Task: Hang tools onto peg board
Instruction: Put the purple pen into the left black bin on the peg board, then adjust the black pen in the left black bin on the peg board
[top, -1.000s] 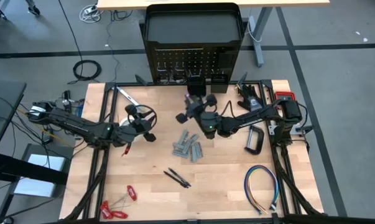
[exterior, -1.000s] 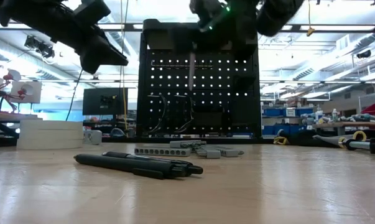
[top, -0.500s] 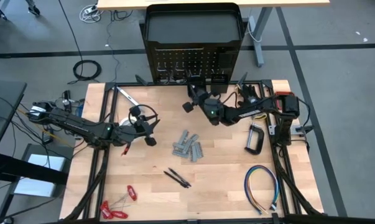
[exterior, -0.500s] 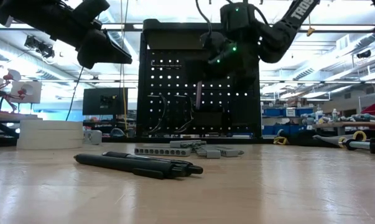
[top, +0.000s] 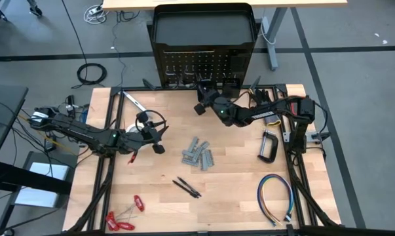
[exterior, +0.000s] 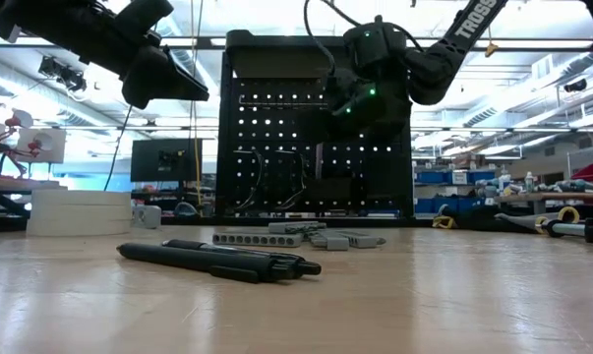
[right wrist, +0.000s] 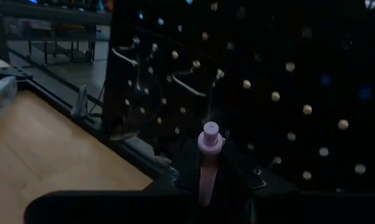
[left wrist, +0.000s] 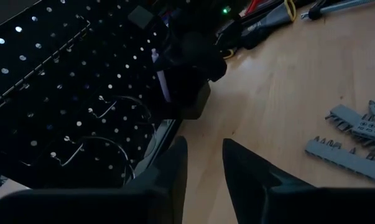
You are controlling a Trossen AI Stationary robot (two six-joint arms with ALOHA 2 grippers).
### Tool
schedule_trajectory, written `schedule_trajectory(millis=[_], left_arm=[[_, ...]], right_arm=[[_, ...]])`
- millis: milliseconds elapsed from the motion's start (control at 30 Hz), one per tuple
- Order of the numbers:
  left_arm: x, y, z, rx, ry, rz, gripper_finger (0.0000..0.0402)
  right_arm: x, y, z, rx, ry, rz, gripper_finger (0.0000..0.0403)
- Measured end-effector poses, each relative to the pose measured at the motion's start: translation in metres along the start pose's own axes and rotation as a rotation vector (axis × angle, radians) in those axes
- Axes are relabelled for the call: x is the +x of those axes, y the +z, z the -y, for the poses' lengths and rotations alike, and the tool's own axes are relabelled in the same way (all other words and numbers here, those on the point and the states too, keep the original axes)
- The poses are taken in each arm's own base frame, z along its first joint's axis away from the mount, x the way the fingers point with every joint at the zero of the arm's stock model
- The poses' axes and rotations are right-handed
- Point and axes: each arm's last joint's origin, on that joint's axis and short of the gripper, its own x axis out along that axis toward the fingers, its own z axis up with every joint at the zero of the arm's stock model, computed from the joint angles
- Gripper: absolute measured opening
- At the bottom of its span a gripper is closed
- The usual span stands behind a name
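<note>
Up at frame center, right gripper [top: 201, 105] clenches 1 pink-tipped pen [right wrist: 208, 163] facing the peg board [top: 203, 65]; left gripper [left wrist: 203, 163] gapes, holding nothing.

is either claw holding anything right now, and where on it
The right claw holds a pen near its upper end, pink tip up, at the peg board. The left claw is open and empty.

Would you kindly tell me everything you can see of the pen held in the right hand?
The pen is slim and pale pink-purple with a small round cap end, apparently plastic. The right hand grips it between its dark fingers, which cover its upper part. It stands roughly upright, close before the black peg board, above a small black bin. Whether it touches the board cannot be told.
</note>
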Motion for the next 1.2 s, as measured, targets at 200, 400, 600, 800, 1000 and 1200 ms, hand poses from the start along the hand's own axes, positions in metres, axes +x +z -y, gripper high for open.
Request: schedule_trajectory(millis=[200, 400, 600, 800, 1000, 1200], left_arm=[[0.000, 0.000, 0.000, 0.000, 0.000, 0.000, 0.0108], [0.000, 0.000, 0.000, -0.001, 0.000, 0.000, 0.0108], [0.000, 0.000, 0.000, 0.001, -0.001, -0.003, 0.0108], [0.000, -0.001, 0.000, 0.005, -0.002, -0.006, 0.0108], [0.000, -0.001, 0.000, 0.004, -0.002, -0.006, 0.0108], [0.000, 0.000, 0.000, 0.001, -0.001, -0.003, 0.0108]], right_arm=[[0.000, -0.009, 0.000, 0.049, 0.010, -0.073, 0.0078], [0.000, -0.013, -0.002, 0.111, 0.062, -0.106, 0.0115], [-0.002, -0.011, 0.004, 0.139, 0.064, -0.157, 0.0135], [-0.018, 0.014, 0.017, 0.165, 0.201, -0.197, 0.0147], [-0.043, 0.021, 0.025, 0.075, 0.274, -0.331, 0.0142], [-0.065, 0.013, 0.025, 0.005, 0.288, -0.475, 0.0142]])
